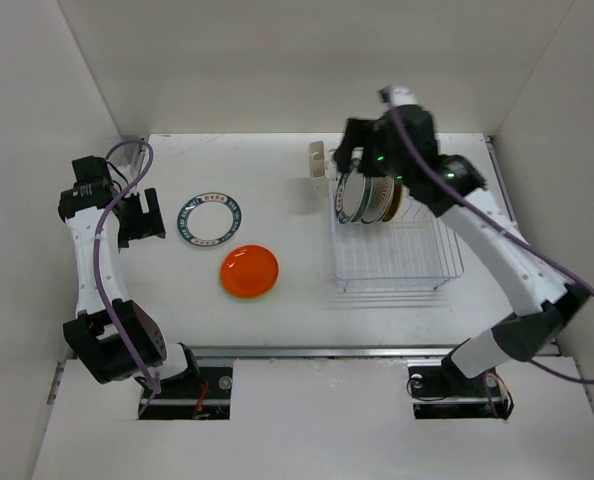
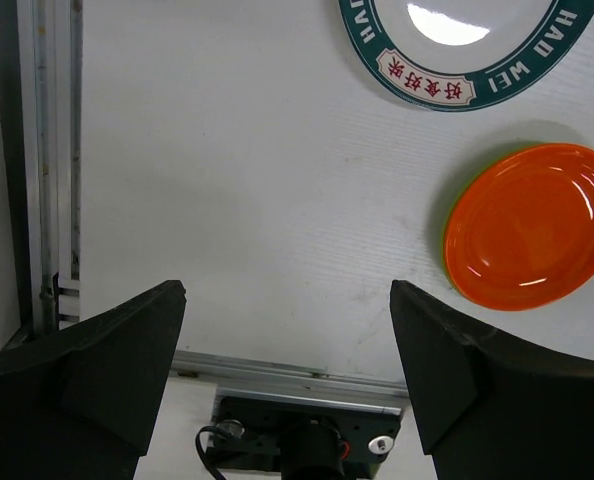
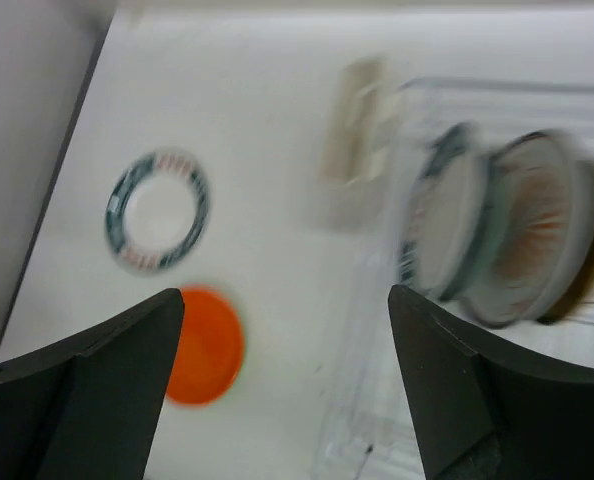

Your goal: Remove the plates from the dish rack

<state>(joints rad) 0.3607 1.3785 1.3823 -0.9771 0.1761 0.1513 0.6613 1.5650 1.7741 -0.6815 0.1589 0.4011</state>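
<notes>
- Far left, near the side wall: left gripper point(image 1: 142, 215) above the bare table point(image 1: 277, 180), fingers point(image 2: 127, 340) spread wide, nothing between them.
- Just right of it: white plate with dark teal rim point(image 1: 210, 220), flat on the table, outside the rack.
- Nearer the arm bases and a little right: orange plate point(image 1: 249, 270), also flat on the table, close to the teal-rimmed one but apart from it.
- Next: cream cutlery cup point(image 1: 318, 160), at the far left corner of the dish rack point(image 1: 397, 262).
- Inside the rack's far end, standing on edge in the slots: teal-green patterned plate point(image 1: 349, 195) leftmost, white plate with orange centre point(image 1: 375, 198) right beside it, brownish plate point(image 1: 395, 203) behind, mostly hidden.
- Above those three: right gripper point(image 1: 355, 150), jaws parted wide, gripping nothing; its wrist view blurred.
</notes>
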